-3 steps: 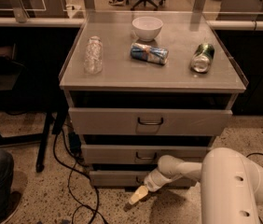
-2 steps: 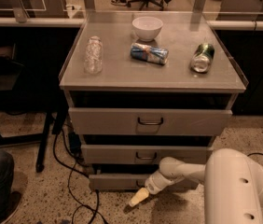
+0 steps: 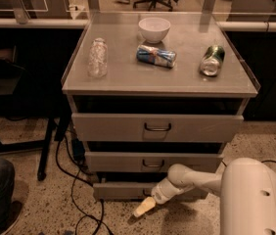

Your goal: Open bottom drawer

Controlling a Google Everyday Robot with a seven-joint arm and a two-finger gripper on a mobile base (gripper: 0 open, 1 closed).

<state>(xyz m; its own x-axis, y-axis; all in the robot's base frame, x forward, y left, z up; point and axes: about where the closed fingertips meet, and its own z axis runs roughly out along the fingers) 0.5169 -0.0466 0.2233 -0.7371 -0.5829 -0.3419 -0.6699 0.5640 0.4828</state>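
Observation:
The bottom drawer (image 3: 121,190) is the lowest, shortest grey front of the cabinet, just above the floor. It stands pulled out a little past the drawers above. My white arm reaches in from the lower right, and its wrist covers the drawer's handle. My gripper (image 3: 144,207) hangs in front of the drawer's lower edge, its cream fingertips pointing down and left toward the floor.
A middle drawer (image 3: 152,161) and a top drawer (image 3: 157,127) sit above. On the cabinet top lie a plastic bottle (image 3: 98,58), a white bowl (image 3: 154,29), a blue can (image 3: 156,56) and a green can (image 3: 212,60). Black cables (image 3: 74,190) trail on the floor at left.
The bottom drawer front has slid out a little toward me, and my gripper has drawn back with it.

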